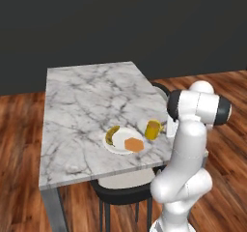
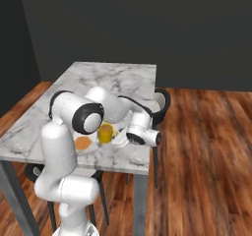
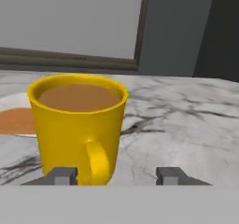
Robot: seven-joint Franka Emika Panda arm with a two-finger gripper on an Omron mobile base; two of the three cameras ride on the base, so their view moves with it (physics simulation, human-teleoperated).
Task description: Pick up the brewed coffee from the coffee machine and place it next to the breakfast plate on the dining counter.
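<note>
The brewed coffee (image 1: pixel 153 129) is a small yellow mug of brown liquid standing upright on the dining counter (image 1: pixel 87 100), just right of the breakfast plate (image 1: pixel 121 134) with its toast (image 1: pixel 133 144) and banana piece (image 1: pixel 112 135). My gripper (image 1: pixel 169 128) is level with the mug on its right side. In the hand view the mug (image 3: pixel 77 125) stands close ahead with its handle toward me, and my gripper (image 3: pixel 116 177) is open, its fingertips (image 3: pixel 60 175) spread wide and touching nothing. The plate (image 3: pixel 11 99) lies behind the mug on the left. The coffee machine is out of view.
A dark chair (image 1: pixel 120 190) is tucked under the counter's near edge and another (image 1: pixel 162 89) stands at its right side. The counter's right edge runs close to my arm. Wooden floor surrounds the table, with a dark wall behind.
</note>
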